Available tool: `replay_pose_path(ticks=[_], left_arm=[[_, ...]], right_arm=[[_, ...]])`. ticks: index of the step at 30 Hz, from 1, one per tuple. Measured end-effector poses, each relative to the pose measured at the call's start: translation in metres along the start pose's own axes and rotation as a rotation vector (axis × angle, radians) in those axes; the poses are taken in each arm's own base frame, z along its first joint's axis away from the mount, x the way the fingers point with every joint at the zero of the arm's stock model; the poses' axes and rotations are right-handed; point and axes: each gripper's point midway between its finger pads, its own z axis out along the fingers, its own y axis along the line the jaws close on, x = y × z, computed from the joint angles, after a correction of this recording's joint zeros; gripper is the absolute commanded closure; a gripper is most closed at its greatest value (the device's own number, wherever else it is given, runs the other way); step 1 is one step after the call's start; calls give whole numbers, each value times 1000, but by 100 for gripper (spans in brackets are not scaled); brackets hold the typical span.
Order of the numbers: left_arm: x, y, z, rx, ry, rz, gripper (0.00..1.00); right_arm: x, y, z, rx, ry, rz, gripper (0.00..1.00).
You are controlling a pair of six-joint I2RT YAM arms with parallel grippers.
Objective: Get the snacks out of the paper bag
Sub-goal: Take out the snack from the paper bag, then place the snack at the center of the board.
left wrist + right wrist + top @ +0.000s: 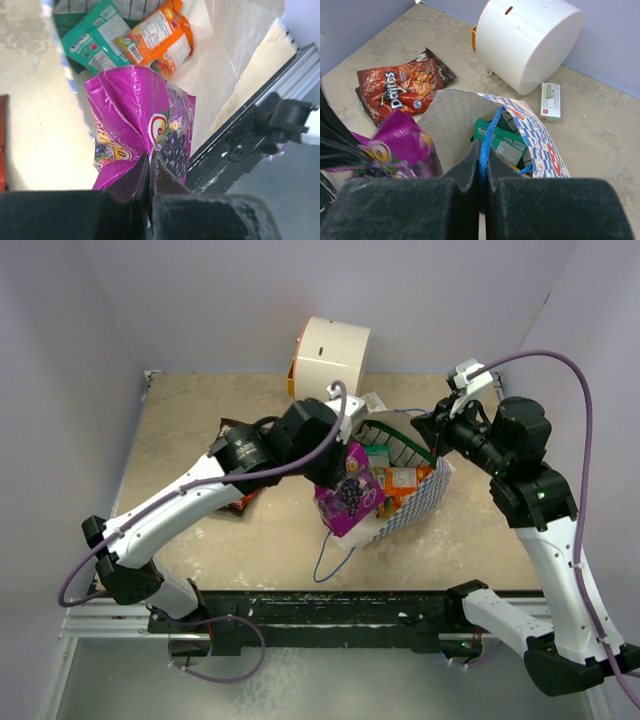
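Two robot arms meet over an open, blue-checked white paper bag (428, 492) near the table's middle. The left gripper (149, 161) is pinched tight on the edge of a purple packet (142, 117) at the bag's eight o'clock side, and the right gripper (481, 150) is clamped on the bag's blue string handle (489, 131) at its one o'clock rim. Inside lie a teal packet (95, 40), an orange packet (161, 37) and a green packet (501, 142) — a red-brown chips bag (395, 90) rests on the table at the paper bag's nine o'clock, and a white cylinder (330, 355) and small white box (550, 102) sit towards twelve o'clock.
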Motion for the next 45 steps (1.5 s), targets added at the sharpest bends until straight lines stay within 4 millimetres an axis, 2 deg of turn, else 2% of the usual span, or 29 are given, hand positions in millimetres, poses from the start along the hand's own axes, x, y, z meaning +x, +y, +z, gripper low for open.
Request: replay_pose_path(ticks=[7,14,19,24,29,35,38,45], left_arm=[[-47,21,-59,-37,-89,-141,100],[-59,49,-109,-139,-127,-203,100],[-57,77,-124,-242,-140,-255,100],[-51,126,-125,-392,-135,-328,100],[-42,179,-112,-513,-111,-391,100],[-28,230,-76,-552,-69,-461,100],[-25,237,-45,-504,-43,-461,100],[-11,234,40,-305,72,-434,100]], right_arm=[[-3,-6,-1,41,-19,8,100],[6,-8,-1,49,-2,15,100],[9,-7,-1,43,12,9,100],[8,-3,-7,29,6,-1,100],[6,2,-14,13,-5,-8,100],[13,5,-19,-3,29,-10,100],[12,6,-21,-4,34,-16,100],[10,6,-25,-4,41,-27,100]])
